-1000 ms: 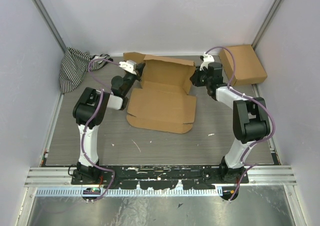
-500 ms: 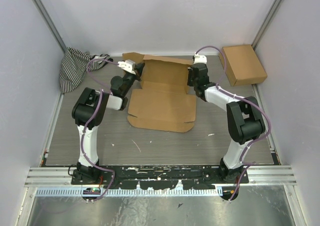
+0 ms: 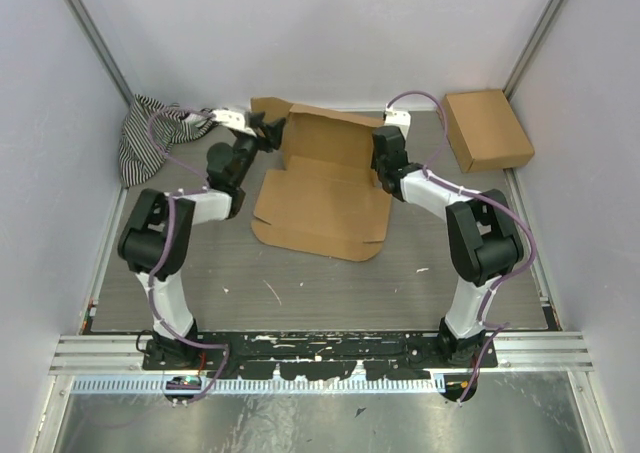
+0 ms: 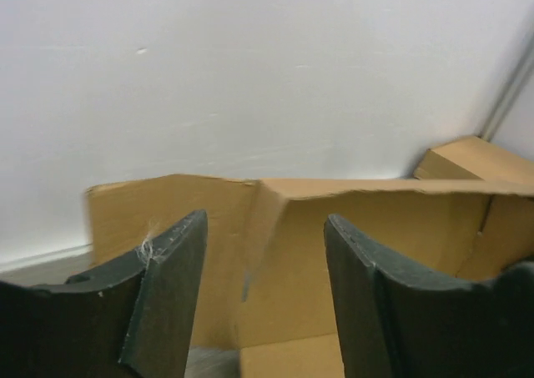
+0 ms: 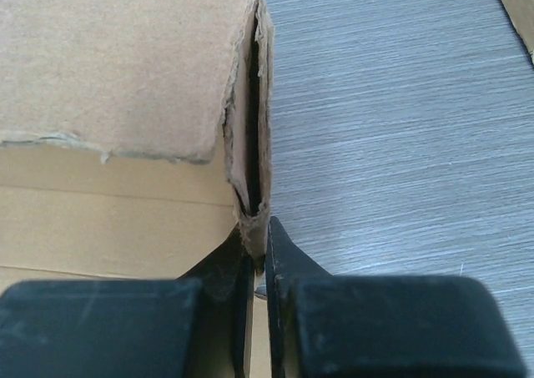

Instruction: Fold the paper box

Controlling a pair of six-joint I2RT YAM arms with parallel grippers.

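The paper box (image 3: 320,208) lies in the middle of the table, its front panel flat and its back wall (image 3: 330,138) standing up. My left gripper (image 3: 268,130) is at the box's back left corner, open. In the left wrist view the fingers (image 4: 167,286) stand wide apart, with the box's cardboard (image 4: 334,253) behind the gap and nothing between them. My right gripper (image 3: 383,163) is at the box's right side. In the right wrist view this gripper (image 5: 261,244) is shut on the lower end of a doubled-over side wall (image 5: 253,144), which stands upright.
A smaller ready-made brown box (image 3: 487,128) sits at the back right; it also shows in the left wrist view (image 4: 476,157). A black-and-white striped cloth (image 3: 150,133) is bunched in the back left corner. White walls close in the table on three sides.
My left gripper has opened, let go of the box's left corner and pulled back to the left. The right gripper has turned in place, still pinching the side wall.
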